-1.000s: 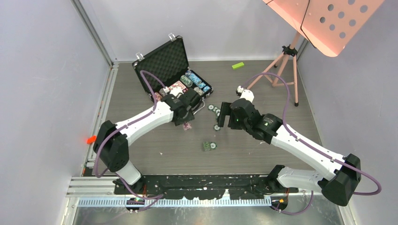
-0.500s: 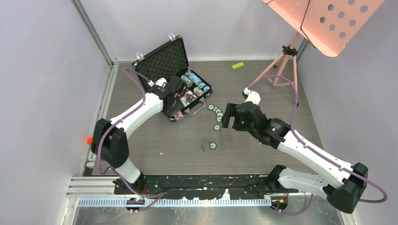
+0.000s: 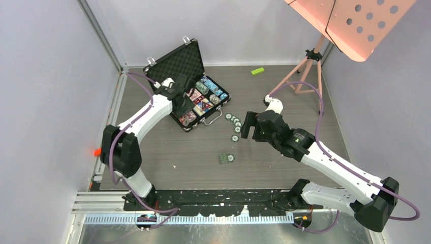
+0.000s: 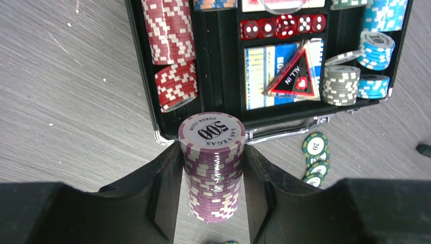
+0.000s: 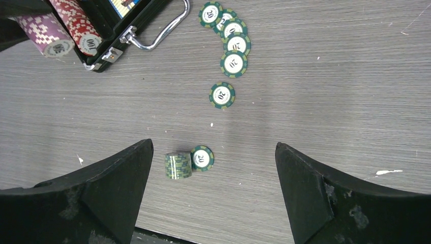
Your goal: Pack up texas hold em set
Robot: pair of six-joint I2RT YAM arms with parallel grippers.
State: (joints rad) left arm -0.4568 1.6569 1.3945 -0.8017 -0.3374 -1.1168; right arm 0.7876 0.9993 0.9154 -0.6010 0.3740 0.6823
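The left jaws are clenched on a tall stack of purple chips (image 4: pixel 212 168). Both fingers (image 4: pixel 165 193) press its sides, and the top chip reads "500". The stack hangs at the handle-side rim of the black briefcase (image 3: pixel 177 65), next to the red chip stacks (image 4: pixel 170 46). I cannot tell whether its lower end is over the tray or over the tabletop (image 3: pixel 284 168).

The briefcase lies open at the far left of the tabletop, with its foam-lined lid standing up. In the left wrist view I read the tray as follows:
- The red chip stacks lie in one outer channel.
- A row of five red dice (image 4: pixel 282 25) sits in the middle.
- A blue-and-white card pack (image 4: pixel 259 76) lies just beside the dice, with a triangular "ALL IN" marker (image 4: pixel 297 81) resting on it.
- A grey chip stack (image 4: pixel 339 85) and blue chip stacks (image 4: pixel 378 51) fill the opposite side.

The silver handle (image 5: pixel 162 31) points toward the right arm.

The right jaws are released and spread wide above the tabletop, with nothing between them. In the right wrist view I see these loose chips:
- Five overlapping green chips (image 5: pixel 228 35) form a row near the handle.
- A single green chip (image 5: pixel 222 95) lies just apart from that row.
- A short green stack (image 5: pixel 178 165) lies on its side, touching one more green chip (image 5: pixel 202 157).

A small green block (image 3: pixel 257 71) and a pink tripod stand (image 3: pixel 310 71) sit at the far right, well apart from the briefcase.
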